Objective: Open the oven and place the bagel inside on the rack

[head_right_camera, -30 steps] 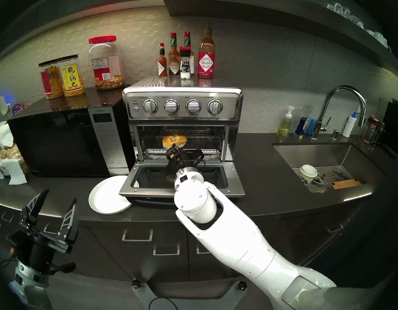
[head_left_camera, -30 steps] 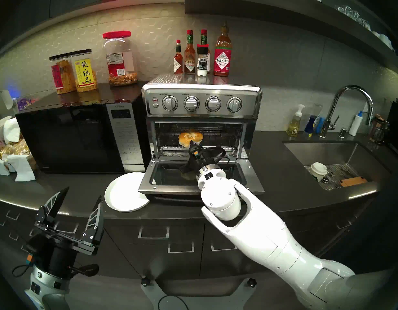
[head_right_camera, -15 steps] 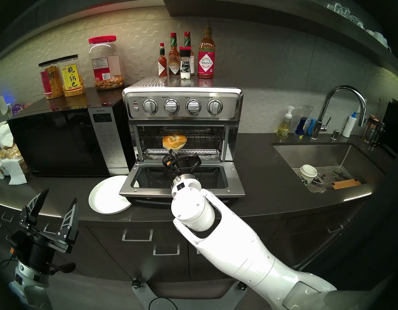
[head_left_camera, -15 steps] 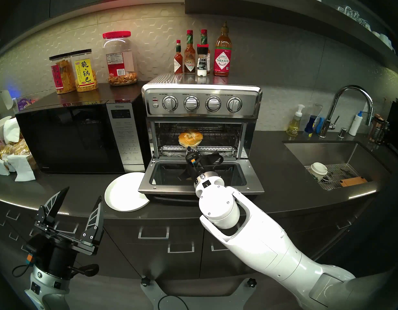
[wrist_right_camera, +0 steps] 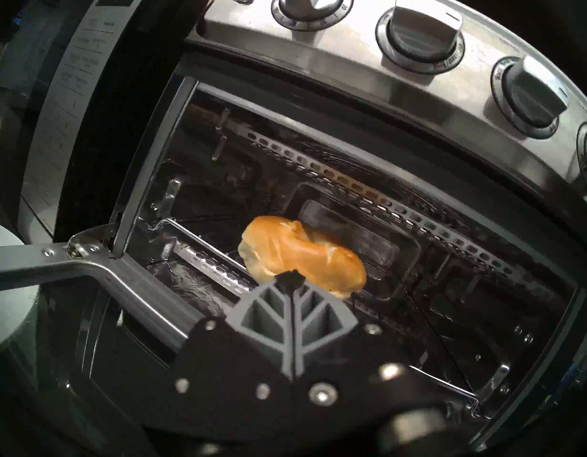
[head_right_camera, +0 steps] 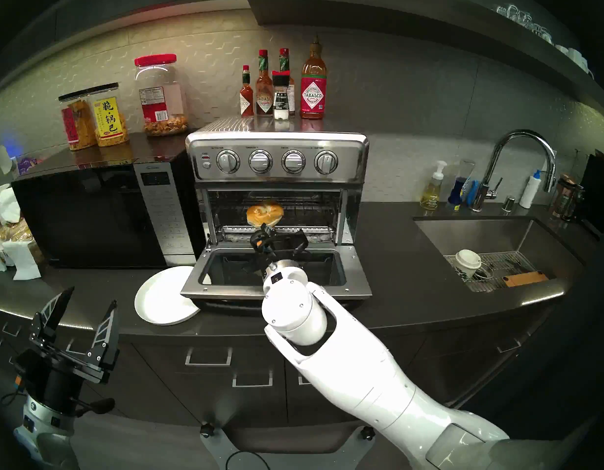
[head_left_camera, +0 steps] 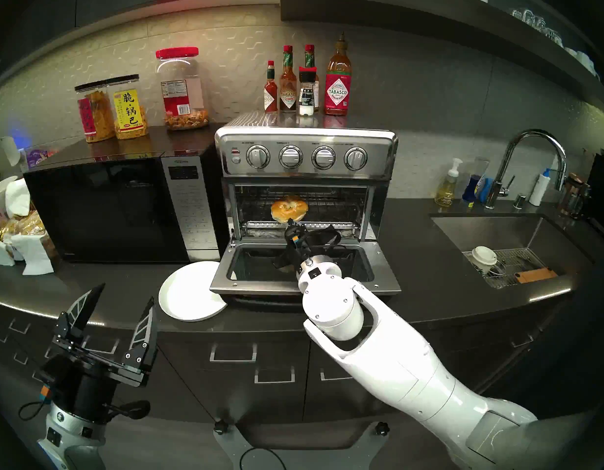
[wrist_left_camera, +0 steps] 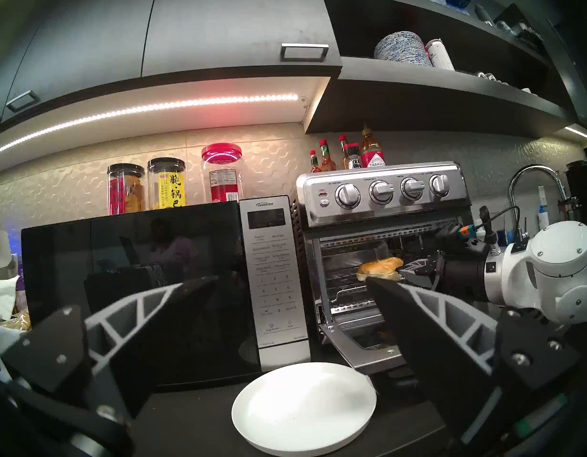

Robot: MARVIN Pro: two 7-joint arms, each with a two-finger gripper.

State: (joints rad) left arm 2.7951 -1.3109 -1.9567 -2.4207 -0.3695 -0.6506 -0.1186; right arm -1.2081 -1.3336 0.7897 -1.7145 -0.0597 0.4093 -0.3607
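Observation:
The stainless oven (head_left_camera: 305, 154) stands with its glass door (head_left_camera: 222, 272) dropped flat. The golden bagel (head_left_camera: 288, 208) (wrist_right_camera: 302, 255) lies on the wire rack (head_left_camera: 334, 206), left of centre and near the rack's front edge. My right gripper (head_left_camera: 291, 223) (wrist_right_camera: 289, 278) reaches over the door, shut with nothing between its fingers, its tips right at the bagel's front edge; I cannot tell whether they touch it. My left gripper (head_left_camera: 126, 293) (wrist_left_camera: 290, 279) hangs open and empty in front of the counter at the lower left, far from the oven.
An empty white plate (head_left_camera: 188, 293) lies partly under the door's left corner. A black microwave (head_left_camera: 107, 208) adjoins the oven on the left. Sauce bottles (head_left_camera: 338, 82) stand on the oven top. A foil-covered tray (head_left_camera: 260, 233) sits under the rack. The sink (head_left_camera: 504, 235) is to the right.
The right gripper drew back from the bagel over the door, then moved forward to its front edge again. The bagel and the left arm have stayed put.

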